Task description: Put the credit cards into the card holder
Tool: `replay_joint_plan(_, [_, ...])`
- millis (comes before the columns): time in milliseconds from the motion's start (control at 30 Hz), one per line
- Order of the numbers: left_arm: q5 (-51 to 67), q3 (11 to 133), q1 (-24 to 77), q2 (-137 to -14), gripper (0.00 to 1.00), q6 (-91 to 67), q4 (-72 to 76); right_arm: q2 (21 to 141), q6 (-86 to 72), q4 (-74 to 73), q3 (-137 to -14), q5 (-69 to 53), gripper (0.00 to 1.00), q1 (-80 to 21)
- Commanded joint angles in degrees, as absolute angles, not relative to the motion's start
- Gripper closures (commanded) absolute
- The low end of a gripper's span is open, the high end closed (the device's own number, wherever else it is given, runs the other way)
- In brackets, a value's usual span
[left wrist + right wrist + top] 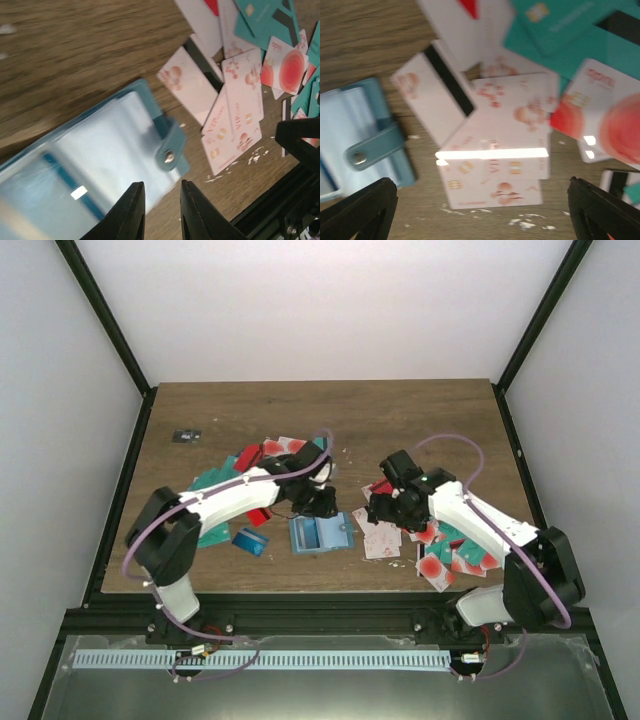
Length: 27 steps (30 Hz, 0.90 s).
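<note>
Card holder [100, 150] under left tool [162, 186], credit cards [495, 150] below right tool [481, 189]

Brown wood below, white walls all round.

A dark-grained wooden table [420, 420] lay beneath my left claw [322, 508] and my right claw [380, 508], with white flecks [530, 220] on the wood just under the right one. Beyond them stood a plain white back wall [320, 300], evenly lit, and white side walls [50, 440] rose out to either flank, joined by black frame posts [105, 325]. Behind both claws, past the table's near edge, ran a white slotted rail [260, 660] on grey sheet metal [540, 680].
</note>
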<state>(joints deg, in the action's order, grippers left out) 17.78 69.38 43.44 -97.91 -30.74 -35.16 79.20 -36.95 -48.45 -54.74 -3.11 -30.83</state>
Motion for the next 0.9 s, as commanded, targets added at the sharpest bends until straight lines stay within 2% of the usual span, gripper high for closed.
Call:
replay_joint_plan(0, [20.5, 75.7, 45.3, -104.2, 0.77, -29.7, -34.2, 77.5, -39.5, -49.3, -52.3, 1.3, 0.03, -27.7])
replay_joint_plan(167, [21.9, 79.9, 45.5, -108.9, 0.77, -29.3, -34.3, 79.1, -39.1, -49.7, -52.0, 1.8, 0.00, -27.3])
replay_joint_plan(300, [22.8, 82.9, 45.5, -111.6, 0.73, -28.9, -34.8, 80.3, -39.3, -49.7, -51.8, 2.5, 0.00, -27.0])
replay_joint_plan(433, [24.6, 86.0, 45.7, -115.4, 0.72, -28.4, -34.8, 78.8, -37.5, -46.7, -49.6, -1.6, 0.01, -22.7])
replay_joint_plan(533, [26.4, 88.6, 45.7, -118.1, 0.69, -27.9, -34.8, 77.3, -35.5, -43.8, -47.4, -7.5, 0.05, -17.8])
replay_joint_plan(667, [28.0, 91.6, 45.7, -121.6, 0.66, -27.1, -35.2, 76.4, -34.4, -40.3, -44.7, -14.5, 0.16, -13.7])
replay_joint_plan(867, [31.1, 95.4, 46.0, -125.6, 0.64, -26.3, -35.3, 77.7, -33.3, -37.9, -42.5, -18.7, 0.29, -10.5])
